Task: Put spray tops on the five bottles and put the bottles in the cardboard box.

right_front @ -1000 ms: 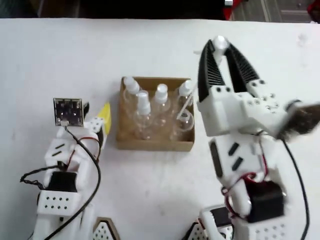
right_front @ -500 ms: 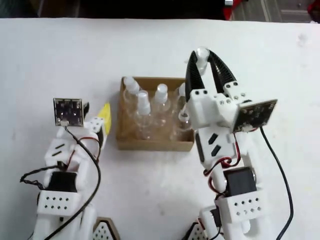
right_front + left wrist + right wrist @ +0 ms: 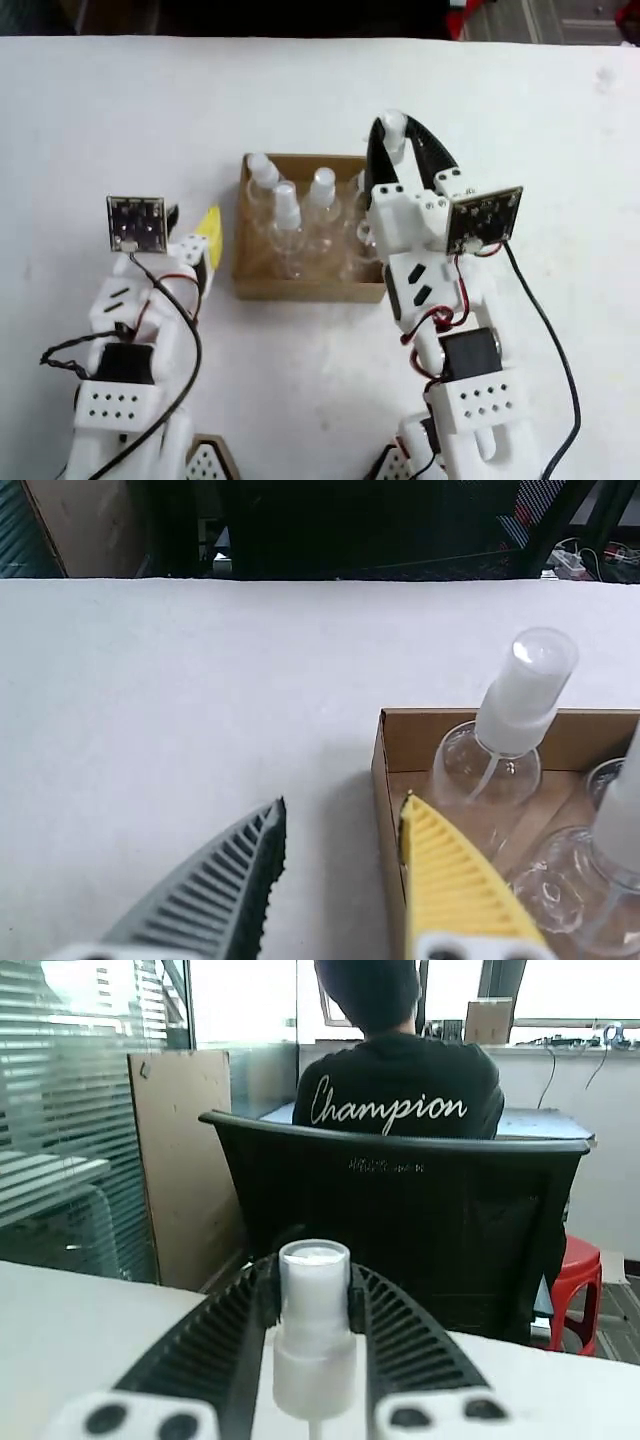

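Overhead, the right tool (image 3: 397,135), with two curved black ribbed fingers, is clamped on a white plastic spray top (image 3: 313,1320) above the far right corner of the brown cardboard box (image 3: 300,290). The top's long axis runs along the fingers, with its smooth cylindrical cap at their tips and its thin tube pointing back toward the wrist. Clear rounded plastic bottles (image 3: 287,235) stand upright in the box, sprayers pointing up, and just beside its left wall, over the white bench (image 3: 120,110), the left tool (image 3: 342,810) has its grey and yellow ridged fingers apart.
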